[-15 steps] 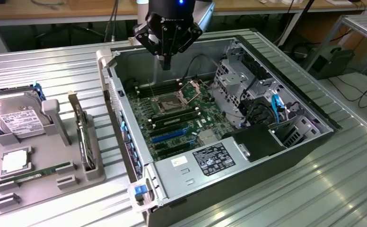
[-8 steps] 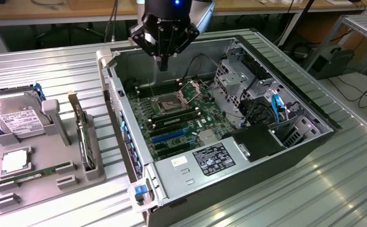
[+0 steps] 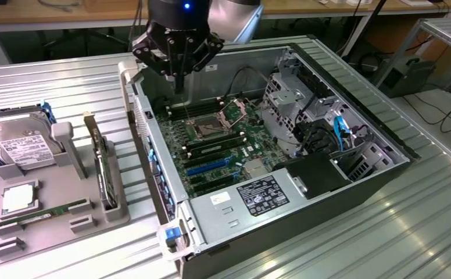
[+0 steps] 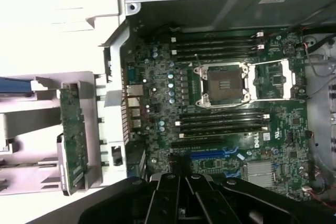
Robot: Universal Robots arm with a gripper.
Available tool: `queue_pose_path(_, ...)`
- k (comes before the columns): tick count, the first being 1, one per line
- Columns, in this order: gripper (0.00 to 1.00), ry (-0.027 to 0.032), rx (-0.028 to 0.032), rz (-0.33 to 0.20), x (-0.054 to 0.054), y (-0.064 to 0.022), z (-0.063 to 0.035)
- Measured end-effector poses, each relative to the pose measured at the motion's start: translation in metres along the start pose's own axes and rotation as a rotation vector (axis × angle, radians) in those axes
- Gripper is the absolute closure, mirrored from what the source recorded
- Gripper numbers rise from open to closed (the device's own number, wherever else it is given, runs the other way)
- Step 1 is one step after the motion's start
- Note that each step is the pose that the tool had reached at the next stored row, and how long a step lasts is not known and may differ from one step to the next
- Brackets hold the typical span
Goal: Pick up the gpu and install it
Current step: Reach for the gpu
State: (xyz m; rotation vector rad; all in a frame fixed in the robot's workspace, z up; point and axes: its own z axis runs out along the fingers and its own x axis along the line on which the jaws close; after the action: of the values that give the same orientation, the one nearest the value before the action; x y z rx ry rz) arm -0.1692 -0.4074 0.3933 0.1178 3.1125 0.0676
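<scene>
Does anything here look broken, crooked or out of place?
Nothing looks broken or spilled. The processor socket on the motherboard sits uncovered, its metal frame flipped open. The gpu stands on edge in the grey holder beside the case, not inside.

Premises are assessed as a robotics laboratory or test workshop. A ribbed metal tabletop point(image 3: 70, 81) is seen carrying an opened desktop computer case point(image 3: 365, 186), its motherboard point(image 3: 218, 145) exposed. Beside it, loose components are racked in a grey parts fixture point(image 3: 51, 232). A robot arm point(image 3: 237, 17) with a gripper point(image 3: 179, 86) is stationed over the case. Wooden workbenches point(image 3: 303, 7) and floor cables point(image 3: 450, 116) are noted behind.
</scene>
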Motion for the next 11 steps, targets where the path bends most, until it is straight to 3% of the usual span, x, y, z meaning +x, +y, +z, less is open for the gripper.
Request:
queue_pose_path(4, 0.89, 0.0, 0.0, 0.0, 0.02, -0.004, -0.0004)
queue_pose_path(5, 0.89, -0.0001, -0.0001, 0.0, 0.032, -0.0065, -0.0003)
queue_pose_path(11, 0.89, -0.0001, 0.001, 0.0, 0.06, -0.011, 0.0027)
